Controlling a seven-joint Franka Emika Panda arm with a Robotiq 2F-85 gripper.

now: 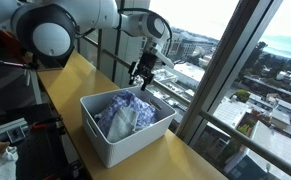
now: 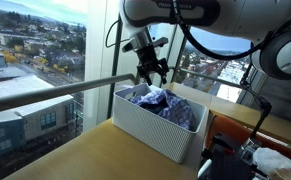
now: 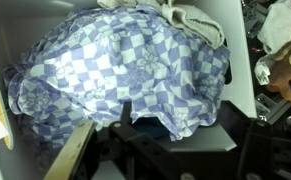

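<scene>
A blue-and-white checkered cloth (image 3: 125, 65) lies heaped in a white plastic bin (image 1: 105, 148) on a wooden tabletop. In both exterior views my gripper (image 1: 140, 74) hangs just above the far end of the bin, over the cloth (image 1: 125, 115). Its fingers (image 2: 143, 75) are spread apart and hold nothing. From the wrist view, the gripper (image 3: 190, 128) looks down at a slant at the cloth, whose lower edge droops between the two dark fingers. The cloth (image 2: 170, 106) pokes above the bin's rim (image 2: 150, 130). A pale grey-white fabric (image 3: 193, 20) lies at the top of the heap.
The bin stands on a long wooden counter (image 1: 73, 75) running along tall windows. A slanted window post (image 1: 220, 75) stands close behind the bin, and a metal rail (image 2: 45, 88) crosses the glass. Clutter and equipment (image 2: 270, 160) sit beside the counter.
</scene>
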